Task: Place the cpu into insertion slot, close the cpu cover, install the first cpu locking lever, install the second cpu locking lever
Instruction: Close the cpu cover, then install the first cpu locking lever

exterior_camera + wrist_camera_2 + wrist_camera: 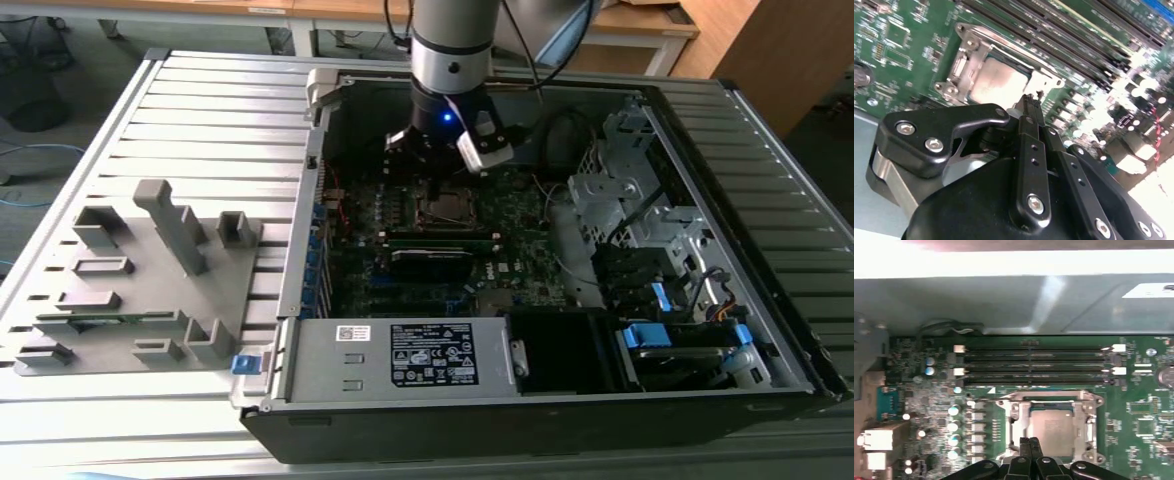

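The cpu (1051, 427) sits in the slot (447, 208). Its grey face shows through the window of the cover (1086, 415), which lies flat over it. The pincer (1029, 444) hangs just above the cpu's edge, its fingers pressed together and pinching nothing. In the exterior view the slot lies far on the board (400, 255), inside the open case (747, 200) on the table (200, 110).

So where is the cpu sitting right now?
In both wrist views the cpu lies seated in the insertion slot, beside the long memory slots, with the gripper right at its edge.
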